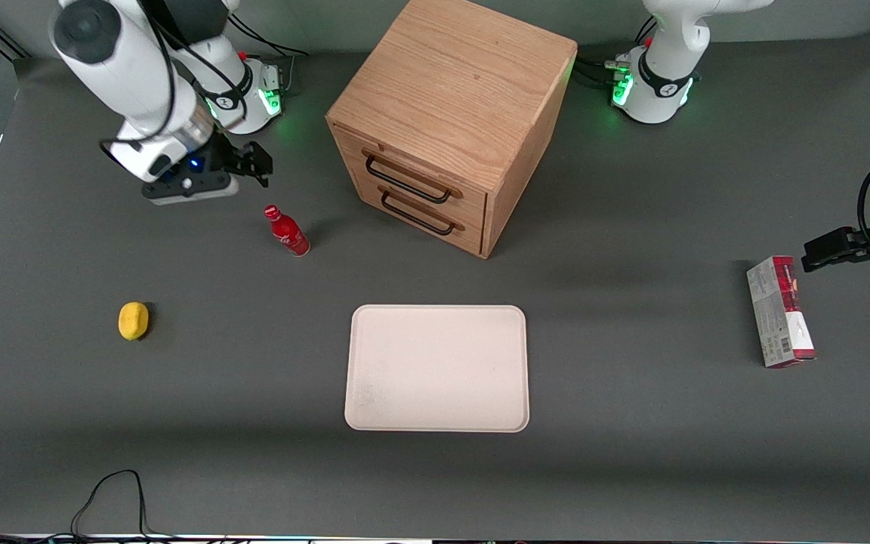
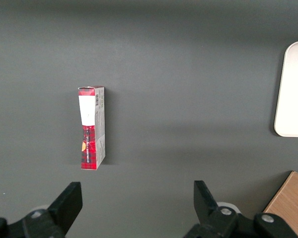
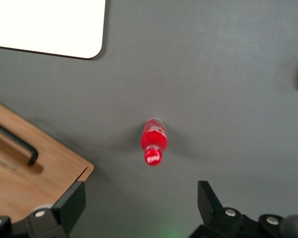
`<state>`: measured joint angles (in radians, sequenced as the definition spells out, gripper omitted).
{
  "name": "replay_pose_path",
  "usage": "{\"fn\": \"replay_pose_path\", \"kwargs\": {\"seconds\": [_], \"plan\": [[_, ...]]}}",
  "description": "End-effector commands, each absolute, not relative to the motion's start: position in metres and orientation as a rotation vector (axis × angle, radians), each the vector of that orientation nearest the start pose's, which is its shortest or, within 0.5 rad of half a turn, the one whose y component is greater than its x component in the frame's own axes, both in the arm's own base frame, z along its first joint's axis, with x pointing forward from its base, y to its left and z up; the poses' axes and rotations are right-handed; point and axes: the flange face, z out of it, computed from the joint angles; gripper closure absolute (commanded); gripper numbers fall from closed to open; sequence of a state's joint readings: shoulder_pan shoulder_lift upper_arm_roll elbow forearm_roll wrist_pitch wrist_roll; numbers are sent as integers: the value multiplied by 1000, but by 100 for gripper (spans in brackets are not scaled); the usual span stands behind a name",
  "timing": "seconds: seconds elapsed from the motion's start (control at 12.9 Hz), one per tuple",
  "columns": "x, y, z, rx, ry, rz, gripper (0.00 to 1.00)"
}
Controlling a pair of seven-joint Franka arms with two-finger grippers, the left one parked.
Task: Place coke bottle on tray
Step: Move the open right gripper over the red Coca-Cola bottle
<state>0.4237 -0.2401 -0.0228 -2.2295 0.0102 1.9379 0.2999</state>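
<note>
tray (image 1: 436, 368), upright coke bottle (image 1: 287, 231), pincer (image 1: 251, 165) wide open, empty

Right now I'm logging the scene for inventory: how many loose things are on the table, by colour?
Red: 2, the bottle and the red-and-grey carton
Yellow: 1, the lemon
Cream: 1, the tray
Wood: 1, the cabinet
Total: 5
The tool hangs open above the bottle.

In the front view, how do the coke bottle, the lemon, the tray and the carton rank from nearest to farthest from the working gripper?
From the gripper:
1. Coke bottle, upright, just nearer the camera.
2. Lemon, nearer the camera again.
3. Tray, mid-table.
4. Carton, at the parked arm's end.
</note>
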Motion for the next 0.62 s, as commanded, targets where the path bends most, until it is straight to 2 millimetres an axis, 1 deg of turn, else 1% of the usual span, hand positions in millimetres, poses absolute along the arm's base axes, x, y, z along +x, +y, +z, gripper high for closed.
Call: {"fn": "replay_pose_path", "kwargs": {"seconds": [0.0,0.23,0.39,0.54], "plan": [[430,179,422,-3136,-111,74,0],[428,178,374,-3143,-46,84,0],[429,177,353,-3147,-18,90,0],[420,176,336,-3155,28,116,0]]}}
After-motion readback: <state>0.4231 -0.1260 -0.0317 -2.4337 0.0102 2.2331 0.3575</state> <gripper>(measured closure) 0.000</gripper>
